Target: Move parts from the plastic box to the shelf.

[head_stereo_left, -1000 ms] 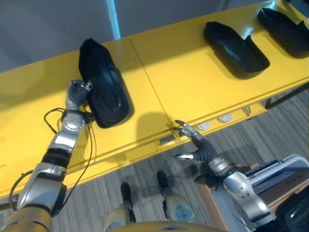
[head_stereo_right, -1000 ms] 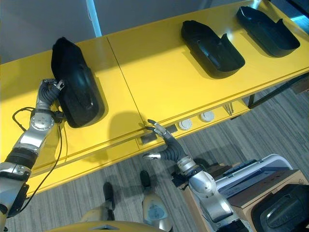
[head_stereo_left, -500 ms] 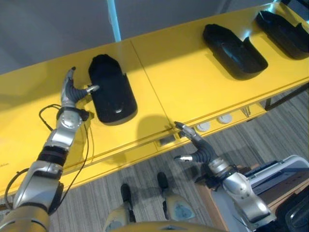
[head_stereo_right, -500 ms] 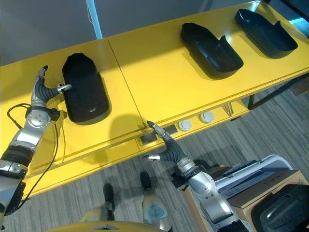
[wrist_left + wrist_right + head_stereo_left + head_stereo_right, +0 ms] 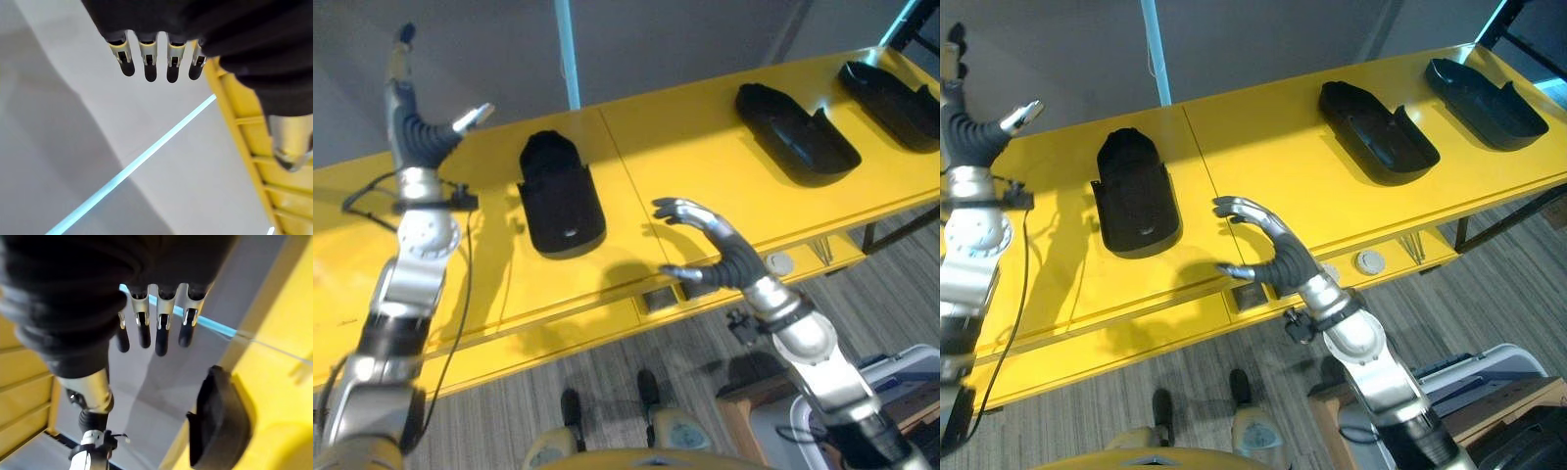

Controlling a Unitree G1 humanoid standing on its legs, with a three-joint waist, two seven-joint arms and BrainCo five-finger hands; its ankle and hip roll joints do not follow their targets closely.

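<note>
1. A black part (image 5: 1136, 204) lies flat on the yellow shelf (image 5: 1263, 166), long axis front to back, rounded end toward the wall.
2. Left hand (image 5: 419, 127) is raised beside it, fingers spread, empty.
3. Right hand (image 5: 1273, 257) hovers at the shelf's front edge, fingers loosely open.

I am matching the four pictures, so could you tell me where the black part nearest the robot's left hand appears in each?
Left eye view: black part, shelf's left half.
Right eye view, beside the panel seam.
Left wrist view: absent.
Right wrist view, past the fingers.
Landmark: yellow shelf.
</note>
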